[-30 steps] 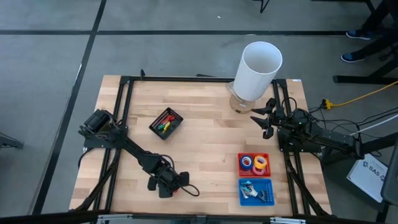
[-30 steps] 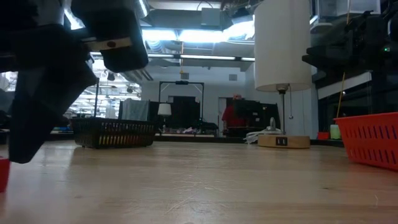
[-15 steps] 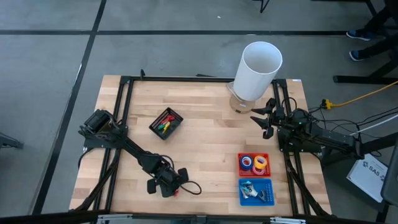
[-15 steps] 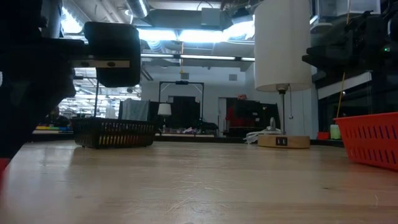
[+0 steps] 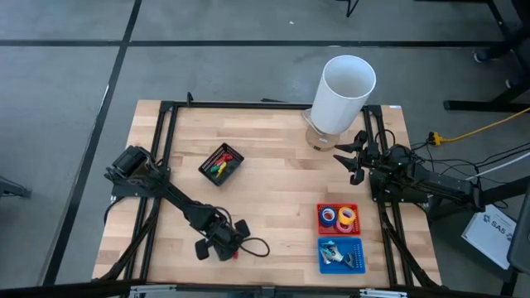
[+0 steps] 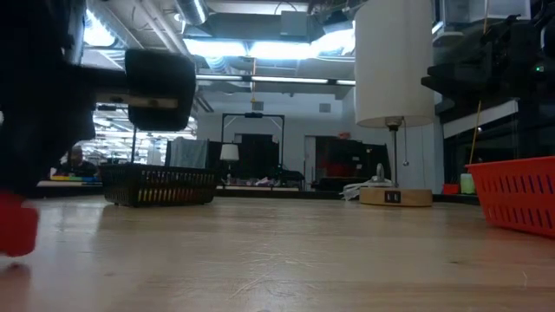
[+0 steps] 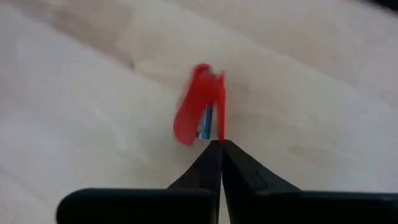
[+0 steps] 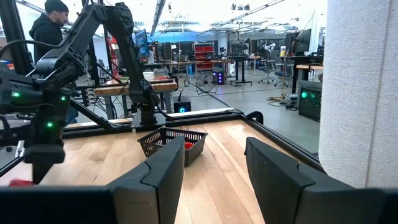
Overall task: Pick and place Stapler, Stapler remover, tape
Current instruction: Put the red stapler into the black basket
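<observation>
Grey concrete floor (image 5: 66, 74); ceiling lights (image 6: 217, 48); distant desks (image 8: 261, 62).

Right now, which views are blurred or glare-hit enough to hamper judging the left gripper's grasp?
Left wrist view: red stapler remover soft-edged, out of focus beyond the shut left gripper. Low view: near arm a dark blur, ceiling lights blown out. High view: even light, item tiny.
</observation>
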